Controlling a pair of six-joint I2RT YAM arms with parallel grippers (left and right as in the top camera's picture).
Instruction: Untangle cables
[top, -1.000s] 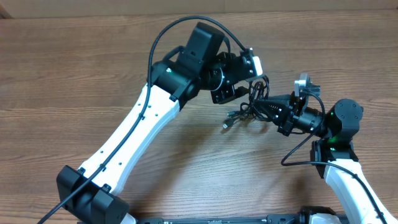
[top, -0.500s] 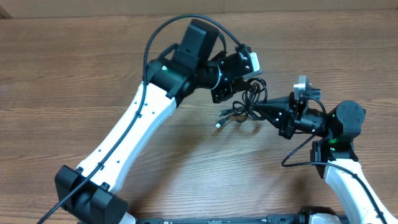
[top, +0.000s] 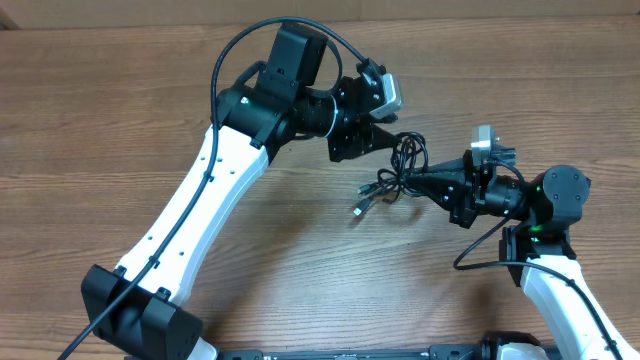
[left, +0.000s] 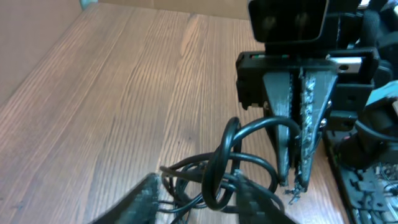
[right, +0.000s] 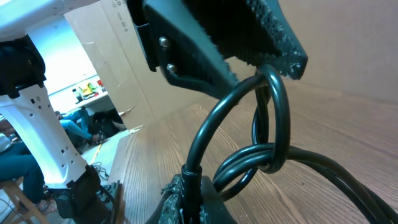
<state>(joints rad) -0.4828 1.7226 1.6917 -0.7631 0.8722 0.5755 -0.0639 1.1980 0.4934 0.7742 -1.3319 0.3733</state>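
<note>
black cables (left: 219, 155) clamped in closed right gripper (left: 292, 184), left gripper (top: 390, 141) half-open astride them, wide wood table (top: 110, 100) around.

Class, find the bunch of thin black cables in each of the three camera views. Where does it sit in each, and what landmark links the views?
Overhead: the cables lie right of centre, between the two gripper tips.
Left wrist: the cables loop at bottom centre.
Right wrist: the cables fill the centre as large loops.
Shared landmark: the right gripper, shut on the cables.
</note>
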